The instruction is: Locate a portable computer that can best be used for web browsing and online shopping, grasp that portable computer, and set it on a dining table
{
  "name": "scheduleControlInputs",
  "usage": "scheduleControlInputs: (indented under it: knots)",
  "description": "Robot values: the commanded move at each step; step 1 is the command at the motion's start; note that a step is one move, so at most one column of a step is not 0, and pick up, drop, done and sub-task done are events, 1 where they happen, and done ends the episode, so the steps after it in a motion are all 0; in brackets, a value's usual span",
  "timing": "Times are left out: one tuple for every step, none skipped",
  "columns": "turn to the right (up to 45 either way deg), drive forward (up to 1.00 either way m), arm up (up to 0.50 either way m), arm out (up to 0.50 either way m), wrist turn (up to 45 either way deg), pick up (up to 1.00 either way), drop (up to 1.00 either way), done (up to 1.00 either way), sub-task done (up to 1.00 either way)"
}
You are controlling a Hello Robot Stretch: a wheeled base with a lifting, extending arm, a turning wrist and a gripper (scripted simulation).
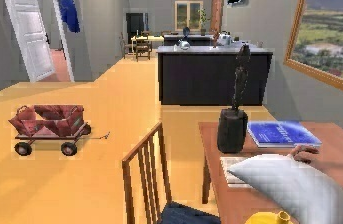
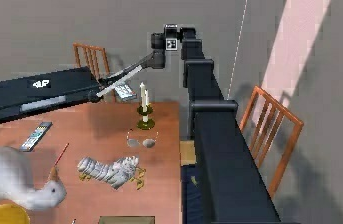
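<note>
Closest, my dark square arm (image 2: 219, 150) runs past the right edge of the smooth wooden table (image 2: 91, 132). My gripper (image 2: 109, 88) is at the flat black laptop (image 2: 34, 95). It's holding the laptop.

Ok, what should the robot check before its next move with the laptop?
1. Laptop found: ok, the dark laptop shows at the arm side view's left.
2. End effector at the laptop: ok, it reaches toward the laptop's corner.
3. Laptop held: ok, the end effector grips its corner.
4. Candle out of the way: not ok, it stands close to the end effector.
5. Free spot on the wooden table: ok, bare wood beside the remote.
</note>
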Motion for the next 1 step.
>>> scheduleControlInputs:
  knots:
    - [0.0, 0.0, -0.02, 0.0, 0.0, 0.0, 0.0, 0.0, 0.0]
